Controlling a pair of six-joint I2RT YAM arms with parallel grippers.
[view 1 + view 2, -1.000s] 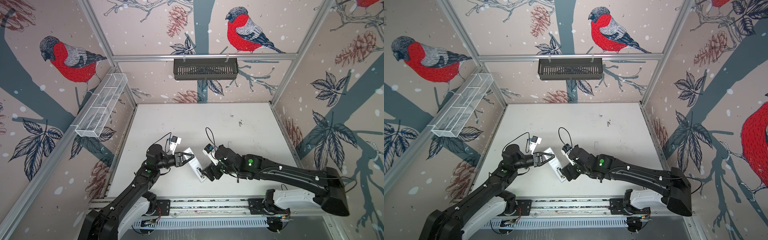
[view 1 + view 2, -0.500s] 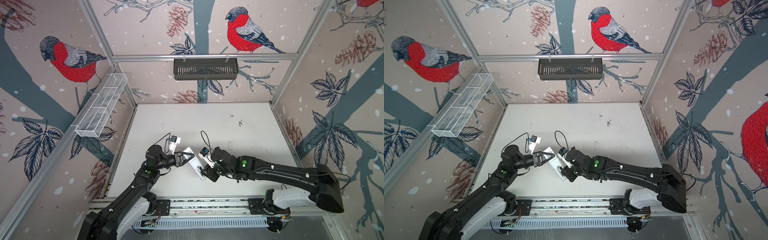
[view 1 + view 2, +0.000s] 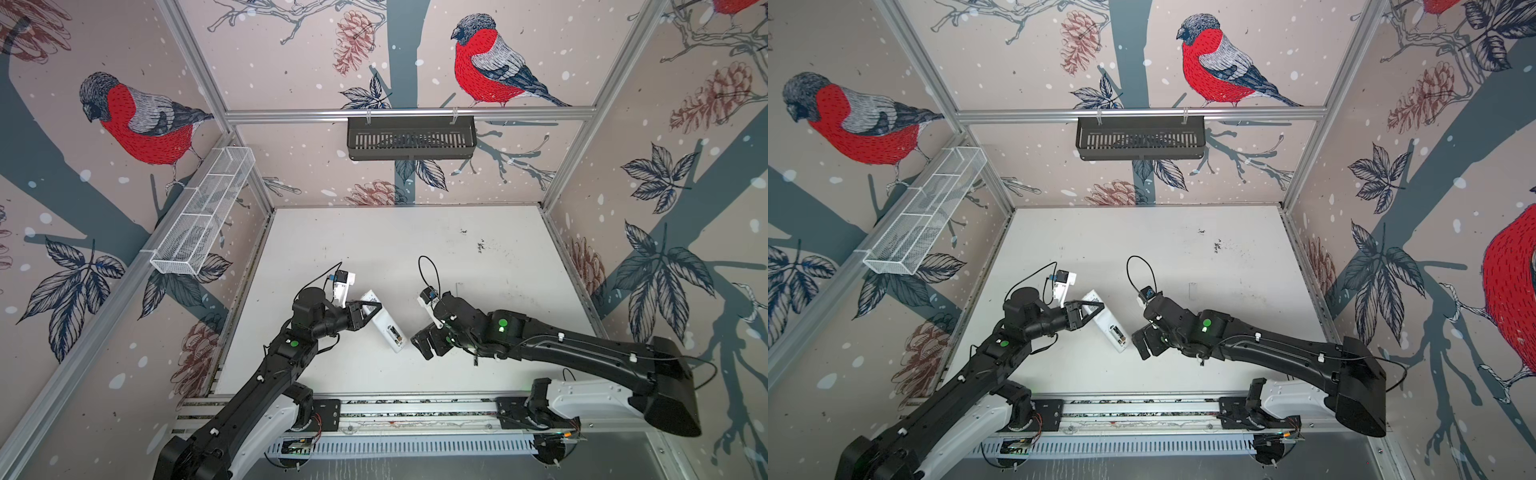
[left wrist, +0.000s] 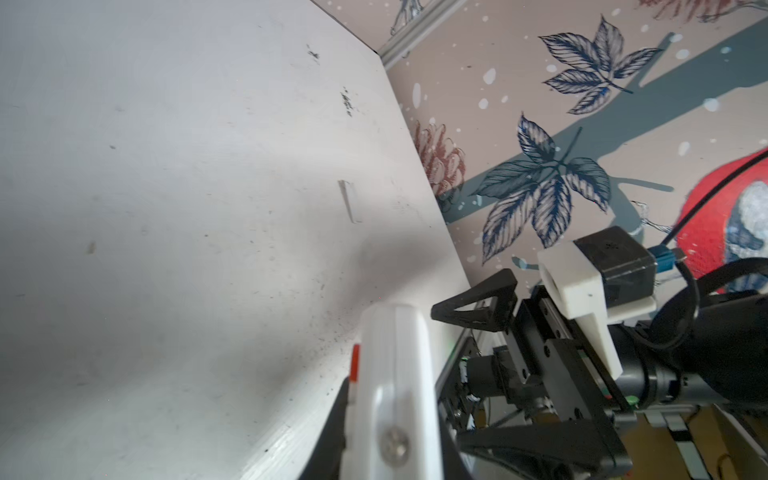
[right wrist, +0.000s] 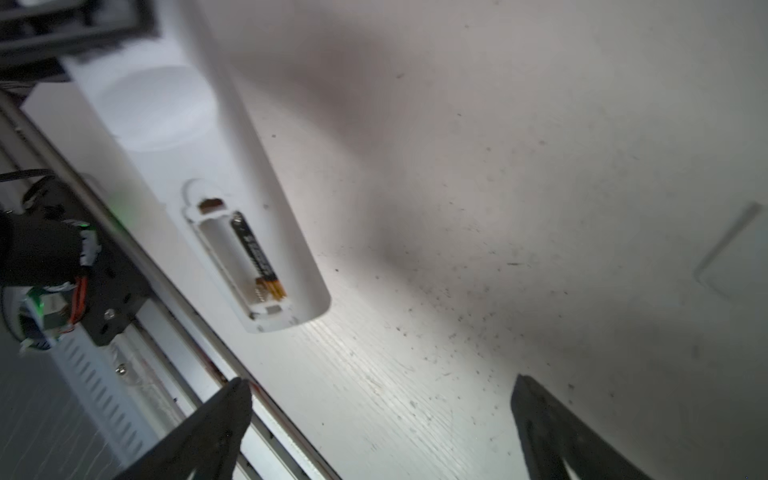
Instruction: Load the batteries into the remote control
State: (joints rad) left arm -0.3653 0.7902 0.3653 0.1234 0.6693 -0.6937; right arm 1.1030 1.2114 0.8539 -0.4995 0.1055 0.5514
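The white remote control (image 3: 384,322) (image 3: 1106,322) hangs tilted above the table, back side up. My left gripper (image 3: 376,307) (image 3: 1098,307) is shut on its upper end. In the left wrist view the remote control (image 4: 395,374) fills the space between the black fingers (image 4: 338,415). Its battery bay is uncovered, and one black battery (image 5: 255,253) with a gold band lies in one slot. The slot beside it shows bare white plastic. My right gripper (image 3: 428,345) (image 3: 1148,343) (image 5: 380,384) stands open and empty, just right of the remote's lower end and apart from it.
A flat white rectangular piece (image 3: 1191,291) (image 4: 349,201) (image 5: 731,245) lies on the table beyond the right gripper. A black basket (image 3: 411,137) hangs on the back wall and a white wire basket (image 3: 203,216) on the left wall. A metal rail (image 3: 415,409) runs along the table's front edge.
My right gripper has pulled back to the right, off the remote's lower end, and its jaws have spread wide. The left gripper and the remote have turned and shifted slightly.
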